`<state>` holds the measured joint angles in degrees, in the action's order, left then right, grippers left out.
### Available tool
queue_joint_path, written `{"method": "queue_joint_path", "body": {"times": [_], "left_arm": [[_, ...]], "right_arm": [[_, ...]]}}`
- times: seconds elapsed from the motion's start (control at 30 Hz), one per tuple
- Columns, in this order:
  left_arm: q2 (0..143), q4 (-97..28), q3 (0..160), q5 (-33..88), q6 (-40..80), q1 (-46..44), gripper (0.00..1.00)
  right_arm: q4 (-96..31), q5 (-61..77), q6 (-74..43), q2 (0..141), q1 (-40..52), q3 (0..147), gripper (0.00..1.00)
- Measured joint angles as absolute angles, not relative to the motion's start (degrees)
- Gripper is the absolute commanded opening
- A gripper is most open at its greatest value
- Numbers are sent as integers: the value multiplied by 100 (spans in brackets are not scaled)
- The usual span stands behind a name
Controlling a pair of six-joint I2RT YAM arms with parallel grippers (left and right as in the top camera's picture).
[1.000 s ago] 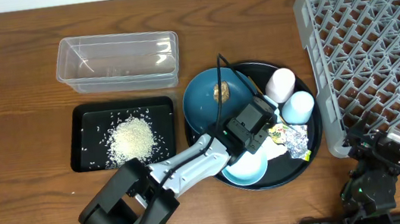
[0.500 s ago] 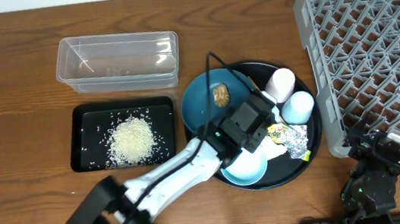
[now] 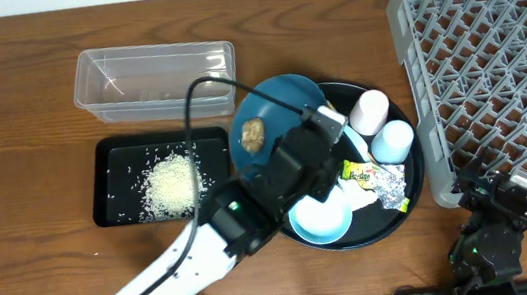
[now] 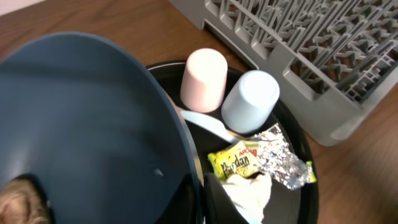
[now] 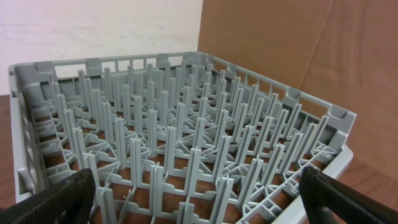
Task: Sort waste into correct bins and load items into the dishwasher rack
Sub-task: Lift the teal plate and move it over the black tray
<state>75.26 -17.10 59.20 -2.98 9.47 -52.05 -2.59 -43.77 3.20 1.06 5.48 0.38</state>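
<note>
My left gripper point(image 3: 316, 128) is shut on the right rim of the large dark-blue plate point(image 3: 274, 111) and holds it tilted above the round black tray, over its left side. A small brown food lump point(image 3: 253, 134) lies on the plate. In the left wrist view my fingers point(image 4: 202, 199) pinch the plate point(image 4: 93, 124). On the round tray are the white cup point(image 3: 372, 109), light-blue cup point(image 3: 394, 140), pale-blue bowl point(image 3: 320, 219), white spoon point(image 4: 205, 124), yellow-green wrapper point(image 3: 359, 170), foil point(image 3: 389, 187) and tissue point(image 4: 252, 193). My right gripper point(image 5: 199, 193) is open at the rack's point(image 3: 496, 69) front edge.
The clear tub point(image 3: 155, 80) stands at the back left. The shallow black tray point(image 3: 111, 176) in front of it holds loose white rice point(image 3: 172, 184). The round black tray point(image 3: 408, 195) sits between them and the rack. The right wrist view shows the rack's grid floor point(image 5: 186, 143).
My left gripper has lifted the dark-blue plate and carried it up and to the left, tilting it. The brown lump has slid left on the plate. The right arm has not moved.
</note>
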Motion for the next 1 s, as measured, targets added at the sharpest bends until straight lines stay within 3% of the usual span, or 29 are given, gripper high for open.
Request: {"method": "queue_joint_path", "body": {"times": [0.23,0.47,1.0], "left_arm": [[7118,-2115,5920,-296,1402,-4884,6],[6598,-2598,5920,119,2220,-3776,6],[6407,-2899,5918,3881,2567,-416,6]], "right_arm": [[-259,-4377,320,106,548,38,99],[-259,-4377,320,106,548,38,99],[-259,-4377,320,106,548,38,99]]}}
